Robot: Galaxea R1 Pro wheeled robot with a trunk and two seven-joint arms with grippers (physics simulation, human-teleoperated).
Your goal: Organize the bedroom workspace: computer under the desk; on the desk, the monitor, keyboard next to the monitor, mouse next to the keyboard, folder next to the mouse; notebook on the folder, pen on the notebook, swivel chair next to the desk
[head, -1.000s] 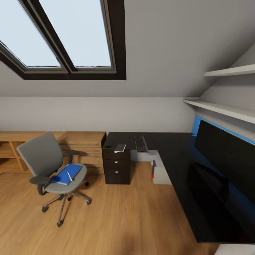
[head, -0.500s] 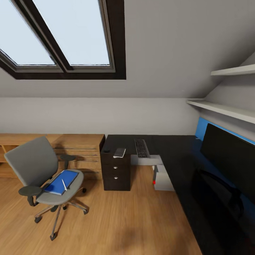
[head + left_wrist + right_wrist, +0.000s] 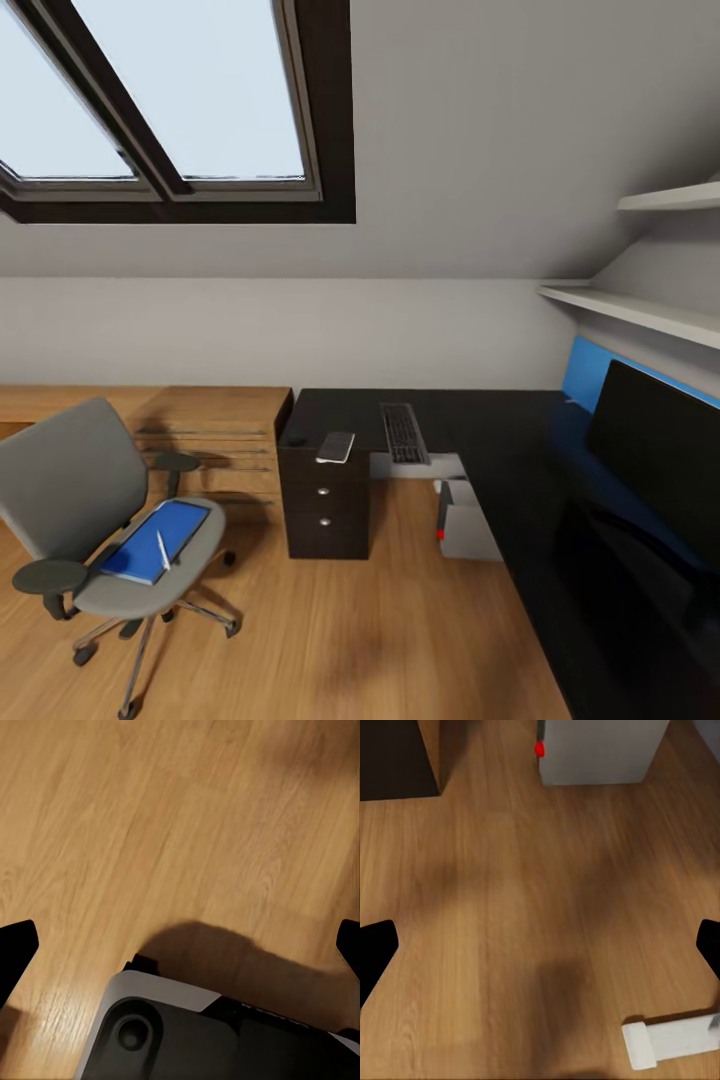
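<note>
- Desk (image 3: 480, 420) as landmark: keyboard (image 3: 403, 433) and notebook (image 3: 336, 447) lie on its far wing, monitor (image 3: 655, 455) on the near wing by the wall.
- Computer (image 3: 465, 518) stands on the floor under the desk, so that part looks done.
- Swivel chair (image 3: 95, 520) sits well apart from the desk, folder (image 3: 152, 540) with pen (image 3: 162, 550) on its seat, awaiting transfer.
- Left gripper (image 3: 180, 945) and right gripper (image 3: 540, 945) hang splayed wide over wood floor (image 3: 350, 640), carrying nothing.
</note>
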